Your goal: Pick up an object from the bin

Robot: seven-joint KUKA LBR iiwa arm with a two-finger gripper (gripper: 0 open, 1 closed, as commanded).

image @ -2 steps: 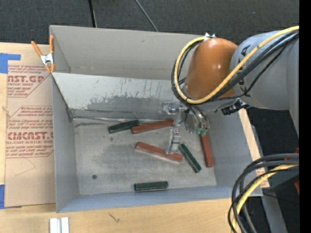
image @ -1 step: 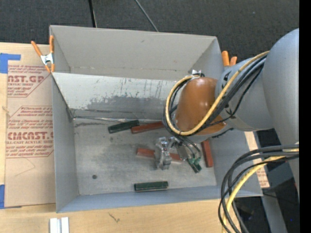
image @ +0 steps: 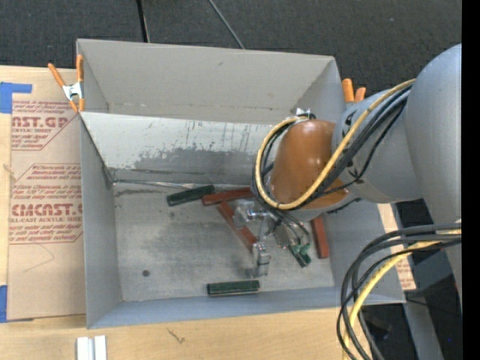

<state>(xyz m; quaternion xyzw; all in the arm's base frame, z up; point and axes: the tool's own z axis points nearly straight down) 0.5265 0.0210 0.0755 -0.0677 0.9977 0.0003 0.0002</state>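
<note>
Since the gripper sits low in the right half of the frame, the closest item is a red-brown bar lying diagonally on the bin floor. It runs from centre frame down to the right, and its lower end is just beside the gripper tip. Can't tell whether they touch. Claw state: cannot tell, as the metal parts at the tip blur together and nothing is visibly clamped. A second red-brown bar lies just above the first, roughly horizontal, and their ends meet near centre frame. A dark green bar lies to its left, tilted slightly and touching or nearly touching it. A small green piece lies just right of the gripper, with a red bar beyond it, near-upright in the frame and close to the right wall. A dark green strip lies flat below the gripper near the front wall, apart from everything else. The bin is grey metal with a scuffed floor. Above the gripper are the orange cover and looped yellow-black cables — the grey arm comes in from the right edge.
</note>
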